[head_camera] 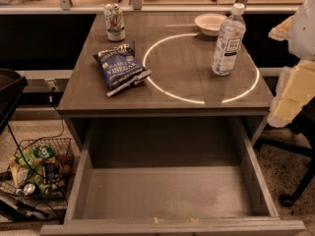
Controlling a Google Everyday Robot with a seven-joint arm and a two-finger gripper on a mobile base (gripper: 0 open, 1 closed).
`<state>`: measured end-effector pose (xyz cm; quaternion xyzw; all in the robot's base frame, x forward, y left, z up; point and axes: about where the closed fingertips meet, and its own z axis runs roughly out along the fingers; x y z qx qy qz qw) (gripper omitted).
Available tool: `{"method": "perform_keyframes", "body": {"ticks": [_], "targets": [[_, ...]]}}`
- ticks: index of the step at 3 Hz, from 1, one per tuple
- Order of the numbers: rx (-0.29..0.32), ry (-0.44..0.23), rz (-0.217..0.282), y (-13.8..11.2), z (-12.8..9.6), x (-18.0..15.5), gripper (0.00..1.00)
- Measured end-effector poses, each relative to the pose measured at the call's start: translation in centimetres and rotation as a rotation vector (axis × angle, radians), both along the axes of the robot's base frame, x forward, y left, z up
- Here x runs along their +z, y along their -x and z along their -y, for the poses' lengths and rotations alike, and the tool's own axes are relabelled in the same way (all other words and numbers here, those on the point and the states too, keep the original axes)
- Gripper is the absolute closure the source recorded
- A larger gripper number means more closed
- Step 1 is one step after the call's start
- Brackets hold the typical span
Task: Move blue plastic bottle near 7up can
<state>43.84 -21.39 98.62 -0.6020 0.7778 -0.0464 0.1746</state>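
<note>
on the right side of the table [93,95], standing up: blue plastic bottle [228,41], white cap on top; at the back left corner, also standing, 7up can [114,22] – well apart from the bottle; lying flat near the can, a dark blue chip bag [121,69]; just behind the bottle, a white bowl [210,23]; below, a drawer [167,195] pulled out; at the right edge, apart from the bottle, pale gripper [291,82] – open or shut, cannot tell
</note>
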Motion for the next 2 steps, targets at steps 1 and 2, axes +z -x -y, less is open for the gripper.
{"method": "perform_keyframes", "body": {"ticks": [1, 2], "targets": [[0.0, 0.0, 0.0, 0.0, 0.0, 0.0, 0.0], [-0.037, -0.109, 0.071, -1.7, 0.6, 0.9, 0.0]]}}
